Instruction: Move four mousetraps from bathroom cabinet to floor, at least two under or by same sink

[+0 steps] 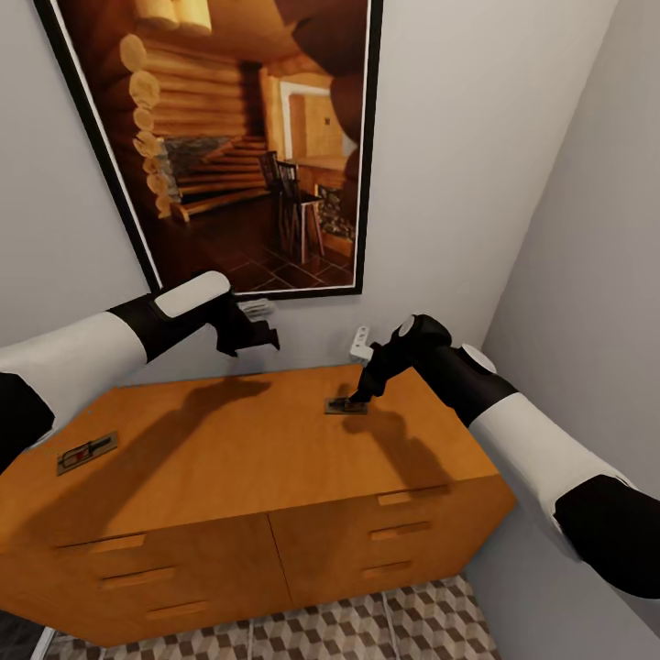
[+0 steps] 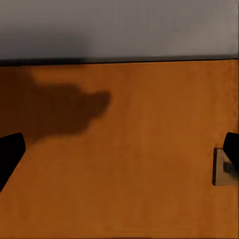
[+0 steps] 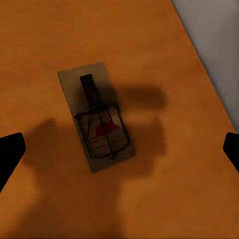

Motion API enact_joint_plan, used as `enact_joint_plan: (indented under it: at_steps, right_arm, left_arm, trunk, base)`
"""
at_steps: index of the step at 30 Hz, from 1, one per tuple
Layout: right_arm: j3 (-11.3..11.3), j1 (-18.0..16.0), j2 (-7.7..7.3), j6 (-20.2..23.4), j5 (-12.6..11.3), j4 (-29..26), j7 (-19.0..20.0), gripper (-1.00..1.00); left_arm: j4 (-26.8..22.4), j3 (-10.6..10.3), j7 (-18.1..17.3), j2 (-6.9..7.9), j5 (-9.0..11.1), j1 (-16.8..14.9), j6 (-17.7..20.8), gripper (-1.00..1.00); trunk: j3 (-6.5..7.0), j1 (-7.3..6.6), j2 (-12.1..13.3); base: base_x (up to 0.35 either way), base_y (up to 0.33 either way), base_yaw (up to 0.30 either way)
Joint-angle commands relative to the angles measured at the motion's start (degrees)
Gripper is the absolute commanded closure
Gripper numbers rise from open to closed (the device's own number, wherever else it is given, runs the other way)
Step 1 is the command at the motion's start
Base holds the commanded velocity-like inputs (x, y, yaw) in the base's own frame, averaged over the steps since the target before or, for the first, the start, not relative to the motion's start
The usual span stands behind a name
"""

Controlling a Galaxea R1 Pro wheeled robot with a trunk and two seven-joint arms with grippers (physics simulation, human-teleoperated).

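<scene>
Pickup stage by the look of it: the right end effector (image 1: 351, 400) hangs right over a small flat brown rectangular mousetrap with a wire spring and a red spot (image 3: 96, 116), which lies flat on top of the long low orange-brown wooden cabinet (image 1: 229, 449), towards the back right corner. In the right wrist view its two black fingertips (image 3: 10, 152) are spread wide to either side of the trap, so nothing is pinched yet. A second mousetrap of the same kind (image 1: 87, 452) lies near the worktop's left edge. The left end effector (image 1: 252, 336) hovers above the back of the cabinet, fingers apart and empty. My guess for the next move: drop the right one straight down, close on the trap's long sides, then carry it to the cube-patterned brown and beige tiled floor (image 1: 367, 628). No brand or writing readable anywhere.
</scene>
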Motion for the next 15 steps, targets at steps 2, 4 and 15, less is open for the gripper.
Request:
enact_joint_plan:
  at_steps: [2, 4, 15]
  right_arm:
    - [0.26, -0.06, 0.05, 0.3, 0.32, -0.04, 0.23, -1.0]
    - [0.34, -0.04, 0.19, 0.27, 0.39, 0.08, 0.18, -1.0]
    - [0.48, 0.03, 0.56, 0.27, 0.64, 0.96, -0.29, -1.0]
  left_arm:
    - [-3.58, 2.8, 0.43, 1.88, 1.49, -0.1, 0.48, -1.0]
    - [-7.84, 5.85, 0.37, 4.33, 3.83, -0.1, 1.59, -1.0]
    - [-26.71, 11.03, -6.12, 14.25, 16.53, -0.1, 2.67, -1.0]
  trunk:
    - [-0.07, 0.01, -0.05]
    - [-0.07, 0.01, -0.05]
    - [-0.07, 0.01, -0.05]
  base:
    - [0.0, 0.0, 0.0]
    - [0.0, 0.0, 0.0]
    - [0.0, 0.0, 0.0]
